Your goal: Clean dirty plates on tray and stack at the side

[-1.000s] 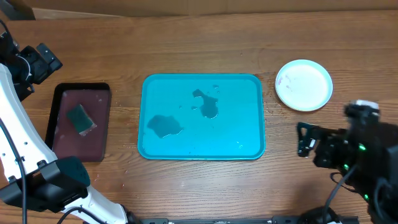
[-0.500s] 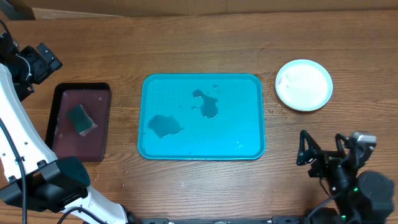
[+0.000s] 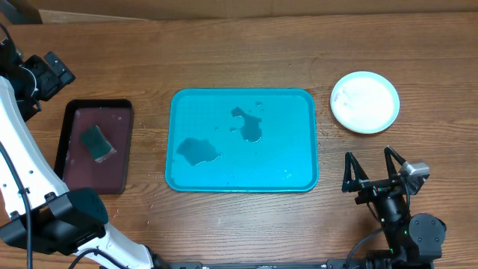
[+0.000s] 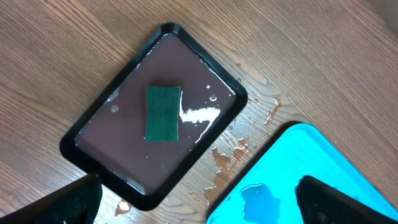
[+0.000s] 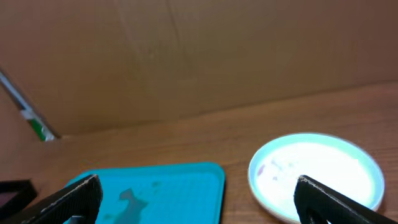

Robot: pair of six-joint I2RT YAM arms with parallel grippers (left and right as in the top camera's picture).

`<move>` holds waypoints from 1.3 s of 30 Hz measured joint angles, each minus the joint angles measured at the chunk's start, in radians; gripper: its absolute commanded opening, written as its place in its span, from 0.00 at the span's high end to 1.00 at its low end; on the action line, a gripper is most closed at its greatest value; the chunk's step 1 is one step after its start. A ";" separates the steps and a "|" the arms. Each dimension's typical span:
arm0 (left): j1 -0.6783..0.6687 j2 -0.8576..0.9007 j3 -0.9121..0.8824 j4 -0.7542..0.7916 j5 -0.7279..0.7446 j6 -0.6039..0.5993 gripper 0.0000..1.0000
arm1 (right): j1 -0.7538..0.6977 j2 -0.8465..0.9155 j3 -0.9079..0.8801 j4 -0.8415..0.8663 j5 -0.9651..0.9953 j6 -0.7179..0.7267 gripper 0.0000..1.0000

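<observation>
Right of the tray (image 3: 299, 104), the plates (image 3: 364, 102) sit piled on the table; count unclear, top one faintly pink-marked. Tray holds only puddles (image 3: 196, 151). Sponge (image 3: 97, 142) lies in the maroon tray (image 3: 75, 172). Right gripper (image 3: 368, 161) and left gripper (image 4: 196, 186) both spread wide, empty. Looks nearly done.
</observation>
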 measured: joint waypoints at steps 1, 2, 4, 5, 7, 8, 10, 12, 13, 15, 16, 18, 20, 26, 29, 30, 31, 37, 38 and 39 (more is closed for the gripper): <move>0.000 0.000 0.000 0.000 0.000 0.000 0.00 | -0.007 0.000 -0.011 0.024 0.000 0.000 0.00; 0.000 0.000 0.000 0.000 0.000 0.000 0.00 | -0.015 -0.001 -0.027 0.050 -0.001 -0.002 0.00; 0.000 0.000 0.000 0.000 0.000 0.000 0.00 | -0.024 -0.008 -0.053 0.077 -0.001 -0.002 0.00; 0.000 0.000 0.000 0.000 0.000 0.000 0.00 | -0.026 -0.013 -0.061 0.086 -0.001 -0.003 0.00; 0.000 0.000 0.000 0.000 0.000 0.000 0.00 | -0.026 -0.031 -0.083 0.109 -0.001 -0.003 0.00; 0.000 0.000 0.000 0.000 0.000 0.000 0.00 | -0.026 -0.037 -0.091 0.117 0.000 -0.003 0.00; 0.000 0.000 0.000 0.000 0.000 0.000 0.00 | -0.026 -0.040 -0.108 0.145 0.001 -0.003 0.00; 0.000 0.000 0.000 0.000 0.000 0.000 0.00 | -0.026 -0.040 -0.127 0.178 0.004 -0.003 0.00; 0.000 0.000 0.000 0.000 0.000 0.000 0.00 | -0.026 -0.040 -0.135 0.192 0.005 -0.003 0.00; 0.000 0.000 0.000 0.000 0.000 0.000 0.00 | -0.026 -0.040 -0.148 0.203 0.006 -0.003 0.00; 0.000 0.000 0.000 0.000 0.000 0.000 0.00 | -0.026 -0.040 -0.151 0.203 0.010 -0.004 0.00; 0.000 0.000 0.000 0.000 0.000 0.000 0.00 | -0.026 -0.040 -0.151 0.204 0.019 -0.007 0.00; 0.000 0.000 0.000 0.000 0.000 0.000 0.00 | -0.026 -0.040 -0.151 0.195 0.032 -0.014 0.00; 0.000 0.000 0.000 0.000 0.000 0.000 0.00 | -0.026 -0.040 -0.151 0.098 0.079 -0.040 0.00; 0.000 0.000 0.000 0.000 0.000 0.000 0.00 | -0.026 -0.040 -0.151 0.098 0.093 -0.075 0.00; 0.000 0.000 0.000 0.000 0.000 0.000 0.00 | -0.026 -0.040 -0.151 0.098 0.097 -0.087 0.00; 0.000 0.000 0.000 0.000 0.000 0.000 0.00 | -0.026 -0.040 -0.151 0.098 0.100 -0.095 0.00; 0.000 0.000 0.000 0.000 0.000 0.000 0.00 | -0.026 -0.040 -0.151 0.099 0.103 -0.121 0.00; 0.000 0.000 0.000 0.000 0.000 0.000 0.00 | -0.026 -0.040 -0.151 0.098 0.103 -0.122 0.00; 0.000 0.000 0.000 0.000 0.000 0.000 0.00 | -0.026 -0.040 -0.151 0.098 0.103 -0.123 0.00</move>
